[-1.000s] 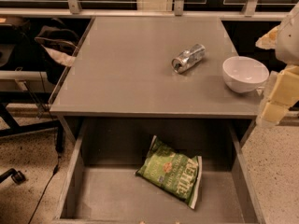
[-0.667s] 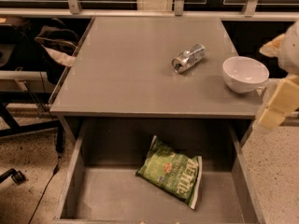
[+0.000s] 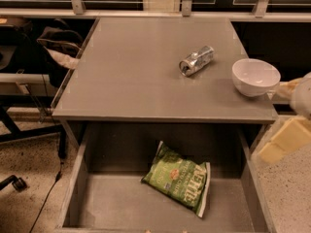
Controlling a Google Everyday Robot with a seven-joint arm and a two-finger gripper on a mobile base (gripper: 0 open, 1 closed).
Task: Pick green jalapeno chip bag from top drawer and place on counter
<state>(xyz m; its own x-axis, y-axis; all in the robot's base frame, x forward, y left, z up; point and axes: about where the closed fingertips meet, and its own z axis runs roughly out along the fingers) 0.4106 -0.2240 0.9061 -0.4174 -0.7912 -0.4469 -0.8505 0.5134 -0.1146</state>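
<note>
Claw (image 3: 286, 141) well right — bag (image 3: 179, 179) in drawer (image 3: 111, 205)

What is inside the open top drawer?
The green jalapeno chip bag lies on the top drawer floor; the counter covers none of it. The gripper is outside, at the right.

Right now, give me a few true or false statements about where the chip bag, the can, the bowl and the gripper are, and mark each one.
1. The green jalapeno chip bag lies inside the open top drawer. True.
2. The crushed silver can sits in the drawer beside the bag. False: it lies on the counter.
3. The white bowl stands near the counter's right edge. True.
4. The gripper holds the bag. False: it is at the right edge of the view, outside the drawer and apart from the bag.
5. The bowl is upside down. False: its open side faces up.
</note>
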